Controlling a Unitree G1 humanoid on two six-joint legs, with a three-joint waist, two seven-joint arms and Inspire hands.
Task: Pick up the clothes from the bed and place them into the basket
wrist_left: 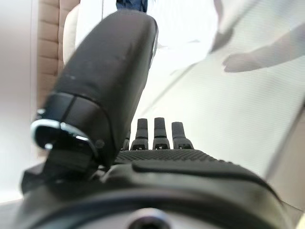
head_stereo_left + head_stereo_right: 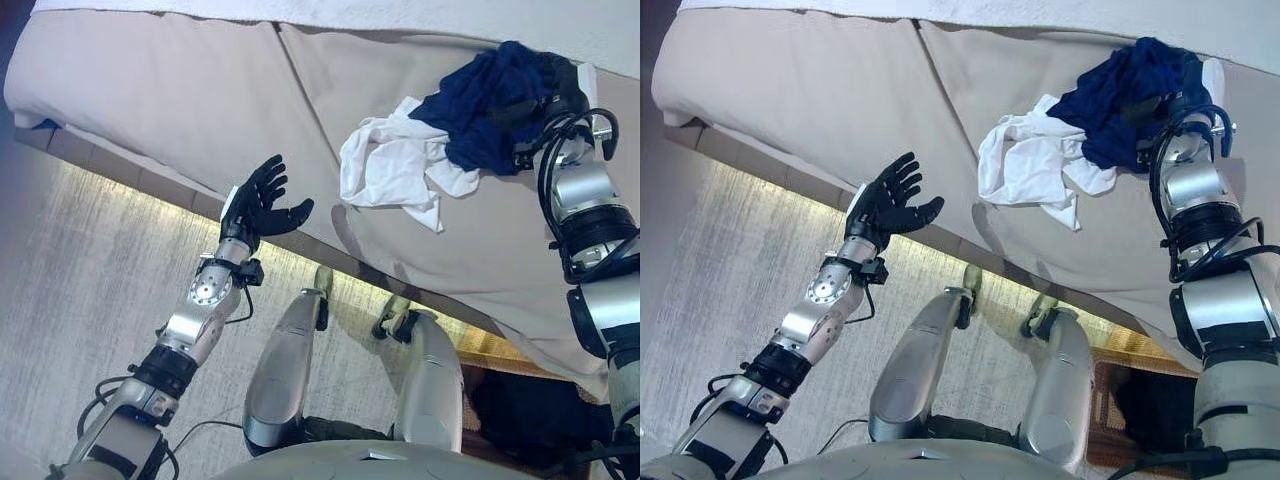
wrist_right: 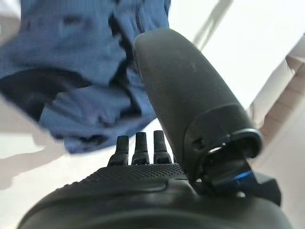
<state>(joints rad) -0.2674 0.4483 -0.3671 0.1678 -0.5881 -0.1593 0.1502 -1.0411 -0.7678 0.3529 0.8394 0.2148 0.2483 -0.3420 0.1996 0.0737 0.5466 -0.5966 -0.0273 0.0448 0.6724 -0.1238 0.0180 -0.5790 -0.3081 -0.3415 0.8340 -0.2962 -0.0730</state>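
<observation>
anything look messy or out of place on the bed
Two garments lie crumpled in a heap on the bed: a dark blue one partly over a white one. The right hand is at the blue one, fingers straight. The left hand hangs open off the bed edge.

2 garments on the bed (image 2: 200, 90), beige cover, both near its front edge on robot's right side. Navy blue garment (image 2: 492, 108): crumpled heap, dark folds, bunched up w/ no clear shape; sits farther back and to the right. In right wrist view the navy cloth (image 3: 81, 71) shows deep creases and a dark opening on one side. White garment (image 2: 385, 160): crumpled, flatter, spread w/ a corner trailing toward the bed's edge; lies left of and nearer than the navy one. The two touch; navy overlaps the white's upper right part. Both lie on the bed, not lifted. Basket not seen in any view.
</observation>
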